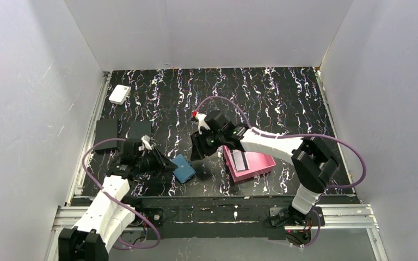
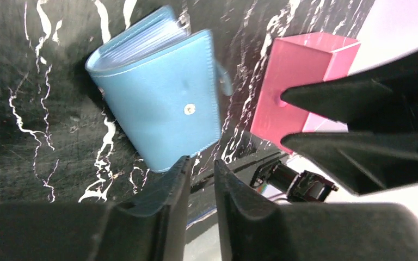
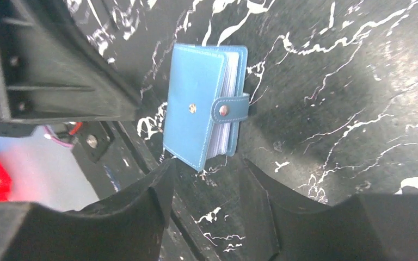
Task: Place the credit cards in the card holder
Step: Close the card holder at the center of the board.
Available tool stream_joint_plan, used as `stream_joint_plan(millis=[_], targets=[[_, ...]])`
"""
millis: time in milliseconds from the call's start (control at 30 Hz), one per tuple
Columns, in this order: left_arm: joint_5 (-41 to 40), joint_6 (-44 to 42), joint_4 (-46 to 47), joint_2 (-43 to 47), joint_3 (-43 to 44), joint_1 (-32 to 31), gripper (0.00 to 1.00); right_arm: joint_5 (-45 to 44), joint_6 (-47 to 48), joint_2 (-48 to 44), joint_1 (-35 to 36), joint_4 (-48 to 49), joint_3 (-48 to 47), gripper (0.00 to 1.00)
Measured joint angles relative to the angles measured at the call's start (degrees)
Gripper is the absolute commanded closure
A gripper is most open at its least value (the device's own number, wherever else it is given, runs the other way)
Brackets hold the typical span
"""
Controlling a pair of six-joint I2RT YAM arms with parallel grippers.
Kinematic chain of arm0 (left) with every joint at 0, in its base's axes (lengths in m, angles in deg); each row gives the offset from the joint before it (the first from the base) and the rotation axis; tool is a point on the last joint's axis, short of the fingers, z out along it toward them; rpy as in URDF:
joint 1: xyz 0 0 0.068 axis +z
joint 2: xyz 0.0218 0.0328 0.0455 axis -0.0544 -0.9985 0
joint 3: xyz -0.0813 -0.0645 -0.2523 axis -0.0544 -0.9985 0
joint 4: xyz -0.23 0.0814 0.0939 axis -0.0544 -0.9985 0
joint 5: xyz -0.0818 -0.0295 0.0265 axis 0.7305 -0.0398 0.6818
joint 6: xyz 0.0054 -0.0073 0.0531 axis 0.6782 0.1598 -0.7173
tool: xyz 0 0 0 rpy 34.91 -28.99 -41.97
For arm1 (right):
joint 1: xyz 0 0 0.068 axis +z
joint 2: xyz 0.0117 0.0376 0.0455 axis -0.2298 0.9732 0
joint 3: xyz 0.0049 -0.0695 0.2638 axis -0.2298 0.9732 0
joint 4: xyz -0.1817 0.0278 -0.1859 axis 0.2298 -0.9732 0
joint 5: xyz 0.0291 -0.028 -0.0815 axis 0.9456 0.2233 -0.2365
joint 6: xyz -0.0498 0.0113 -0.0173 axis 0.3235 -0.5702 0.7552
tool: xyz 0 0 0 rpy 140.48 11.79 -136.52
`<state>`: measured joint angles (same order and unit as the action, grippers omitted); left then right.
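The card holder [image 1: 184, 168] is lying folded shut on the black marbled table [image 1: 283, 103], between the two grippers. The left gripper [image 2: 201, 164] is hovering just beside it, with its fingers only a little apart and nothing between them. The right gripper [image 3: 207, 166] is holding its fingers wider apart, also empty. One grey-white credit card [image 1: 239, 161] is lying in the pink tray [image 1: 261, 162].

card holder [image 1: 184, 168] on table [image 1: 283, 98], left of tray [image 1: 261, 165], card [image 1: 239, 161] on tray
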<state>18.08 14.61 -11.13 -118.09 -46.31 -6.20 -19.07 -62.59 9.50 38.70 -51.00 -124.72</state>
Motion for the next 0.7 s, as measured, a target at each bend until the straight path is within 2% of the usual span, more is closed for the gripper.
stream_joint_plan(millis=[133, 300, 567, 700], targets=[[3.1, 3.5, 5.2, -4.5, -5.6, 0.2, 0.87, -5.0, 1.8, 1.9, 4.5, -3.4, -1.9, 0.46], [4.2, 4.3, 9.3, -9.0, -6.4, 0.2, 0.91, -11.2, 3.8, 5.4, 8.5, -5.4, -5.9, 0.46], [4.1, 3.6, 12.9, -14.9, -6.3, 0.2, 0.96, -16.7, 6.3, 8.4, 8.8, -7.8, -9.0, 0.47], [4.6, 2.9, 13.3, -17.5, -5.3, 0.4, 0.96, -17.3, 7.3, 9.5, 8.8, -8.4, -9.6, 0.55]])
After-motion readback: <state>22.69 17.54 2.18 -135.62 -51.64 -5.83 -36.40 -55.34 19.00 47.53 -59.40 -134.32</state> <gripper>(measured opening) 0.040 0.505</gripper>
